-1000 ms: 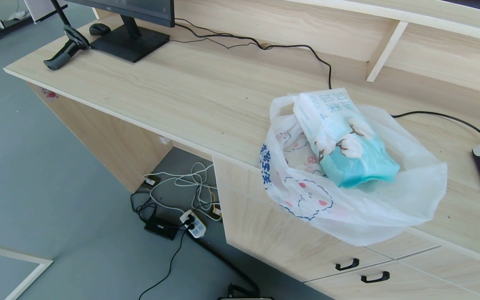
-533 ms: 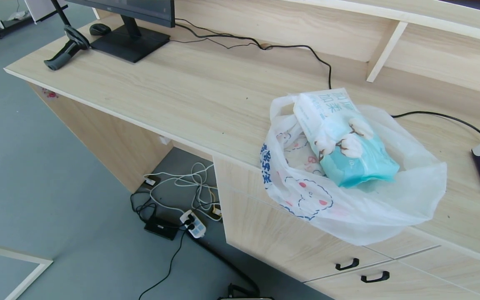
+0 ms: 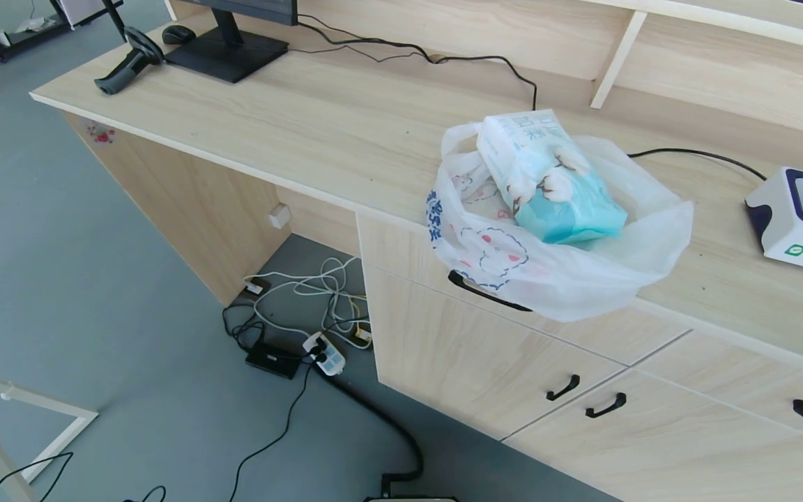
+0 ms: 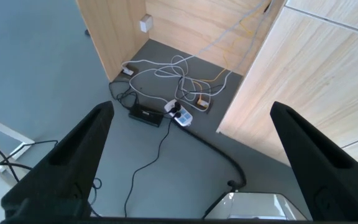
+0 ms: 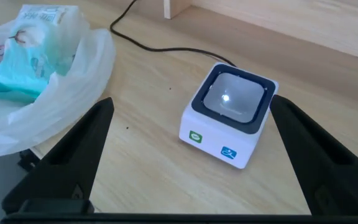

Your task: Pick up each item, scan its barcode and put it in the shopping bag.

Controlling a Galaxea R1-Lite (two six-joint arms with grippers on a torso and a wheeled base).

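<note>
A white plastic shopping bag [image 3: 562,272] lies on the wooden desk [image 3: 318,132] at its front edge, its mouth slack. A blue-and-white tissue pack [image 3: 548,185] rests in the bag, its top sticking out. A white box scanner with a dark window [image 3: 802,219] stands to the right of the bag. My right gripper [image 5: 191,102] is open short of the desk, pointing toward that scanner [image 5: 229,115], with the bag [image 5: 73,81] and pack [image 5: 17,68] off to one side. My left gripper [image 4: 191,107] is open over the floor beside the desk front, holding nothing.
A black handheld scanner [image 3: 126,63], a mouse [image 3: 178,33] and a monitor base [image 3: 227,52] sit at the desk's far left. A black cable [image 3: 499,63] runs along the back. Drawers with black handles [image 3: 562,389] face me. A power strip and tangled cords [image 3: 321,352] lie on the floor.
The head view has shifted, so the desk sits higher and further left in it and more of the box scanner shows. The bag and pack lie as before.
</note>
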